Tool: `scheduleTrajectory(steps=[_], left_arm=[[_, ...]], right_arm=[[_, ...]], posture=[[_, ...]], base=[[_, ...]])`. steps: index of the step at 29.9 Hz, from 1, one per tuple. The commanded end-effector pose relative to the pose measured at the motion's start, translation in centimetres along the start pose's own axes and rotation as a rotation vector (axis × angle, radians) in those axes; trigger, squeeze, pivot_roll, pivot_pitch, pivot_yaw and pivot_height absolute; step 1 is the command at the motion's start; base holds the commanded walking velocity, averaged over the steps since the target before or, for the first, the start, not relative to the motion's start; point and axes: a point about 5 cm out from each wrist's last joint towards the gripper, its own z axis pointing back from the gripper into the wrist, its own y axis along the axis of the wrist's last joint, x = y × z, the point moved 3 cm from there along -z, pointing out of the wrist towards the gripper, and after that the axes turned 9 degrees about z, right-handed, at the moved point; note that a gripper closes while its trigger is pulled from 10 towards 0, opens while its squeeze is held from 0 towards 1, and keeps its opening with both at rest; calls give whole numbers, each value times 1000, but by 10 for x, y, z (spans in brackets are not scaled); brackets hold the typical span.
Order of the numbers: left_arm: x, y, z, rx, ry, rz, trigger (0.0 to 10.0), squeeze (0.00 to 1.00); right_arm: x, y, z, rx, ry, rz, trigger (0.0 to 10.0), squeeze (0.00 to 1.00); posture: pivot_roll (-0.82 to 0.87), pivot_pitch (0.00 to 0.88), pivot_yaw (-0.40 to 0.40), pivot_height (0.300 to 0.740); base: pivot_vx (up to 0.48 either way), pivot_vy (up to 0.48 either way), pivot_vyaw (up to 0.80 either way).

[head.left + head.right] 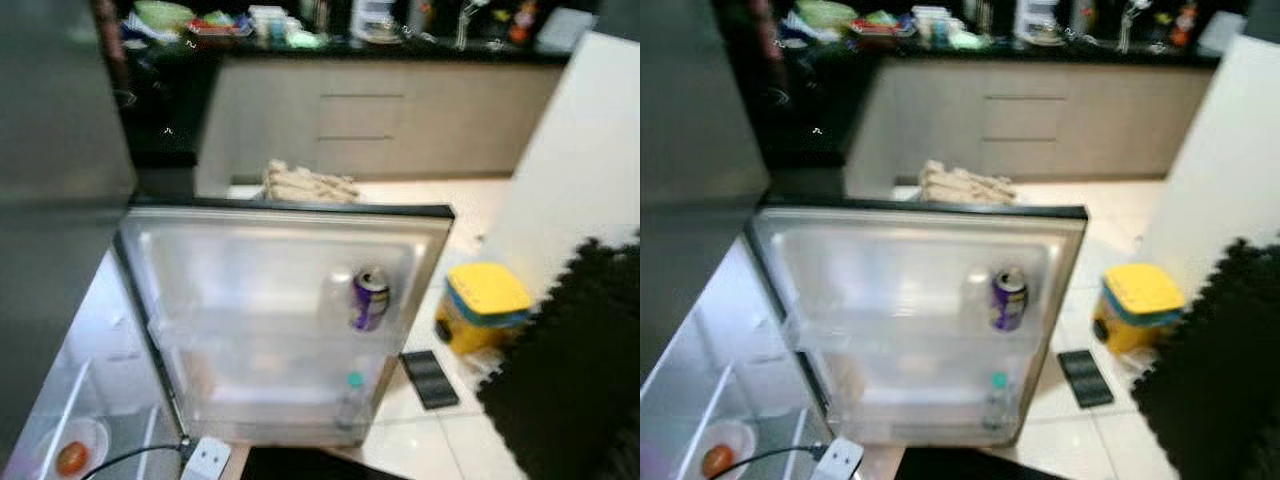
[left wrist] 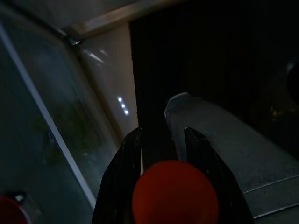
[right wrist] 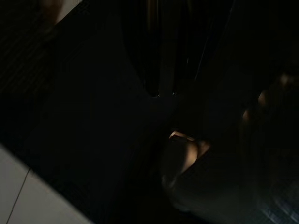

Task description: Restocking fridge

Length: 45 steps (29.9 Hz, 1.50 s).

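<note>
Kitchen floor, open fridge door [image 1: 270,270], purple can [image 1: 369,299] shelved.

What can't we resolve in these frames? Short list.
- Right gripper: the right wrist view is too dark to tell open or shut.
- Purple can label: head views too blurred to read.
- Bottle on the fridge door lower shelf: contents unclear through the translucent shelf wall.
- Red object between the left gripper fingers: cut off by the frame edge, identity unclear.
</note>
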Motion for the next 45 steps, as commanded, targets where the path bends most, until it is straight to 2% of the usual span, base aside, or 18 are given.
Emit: scheduleTrajectory(steps=[1,6,9,13,16,19,20,23,26,27,29,31,34,38,45], left_arm=[[9,-16,1,-65,-40,-23,10000,0],[8,-15,0,-51,-22,-9,10000,0],[7,-13,0,-42,-15,2,10000,0],[7,-13,0,-42,-15,0,10000,0],[7,-12,0,-40,-17,0,10000,0],[6,-11,0,-35,-16,-3,10000,0],[6,-11,0,-35,-16,-3,10000,0],[5,-6,0,-7,-15,9,10000,0],[1,6,0,54,-23,33,10000,0],[1,6,0,54,-23,33,10000,0],[-1,19,1,110,-40,56,10000,0],[-1,19,1,110,-40,56,10000,0],[-10,42,5,210,-77,50,10000,0],[-14,48,7,237,-84,44,10000,0],[-20,57,15,293,-163,-18,10000,0]], right_arm=[[5,7,0,13,-18,15,10000,0],[6,7,-1,12,-35,19,10000,0],[10,10,0,21,-58,24,10000,0],[19,14,2,36,-78,29,10000,0],[34,22,8,65,-103,54,10000,0],[51,41,15,159,-131,57,10000,0],[51,41,15,159,-131,57,10000,0],[63,66,24,299,-117,43,10000,0],[71,84,36,420,-60,29,10000,0],[71,84,36,420,-60,29,10000,0],[75,94,46,494,4,40,10000,0],[75,94,46,494,4,40,10000,0],[68,106,73,595,239,123,10000,0],[64,111,85,622,323,158,10000,0],[60,132,117,693,444,238,10000,0]], posture=[[-11,27,-62,740],[-11,27,-62,740],[-8,25,-63,740],[-8,25,-63,740],[-7,21,-67,740],[-8,17,-68,740],[-8,17,-68,740],[-8,15,-67,740],[-9,16,-65,740],[-9,16,-65,740],[-4,19,-66,740],[-4,19,-66,740],[-3,22,-64,740],[-1,23,-61,740],[-1,23,-61,740]], base=[[0,-480,0],[0,-478,0],[0,0,0],[0,0,0],[0,0,0],[0,0,0],[0,0,0],[0,0,0],[0,0,0],[0,0,0],[0,0,0],[0,0,0],[0,0,0],[0,0,0],[0,0,0]])
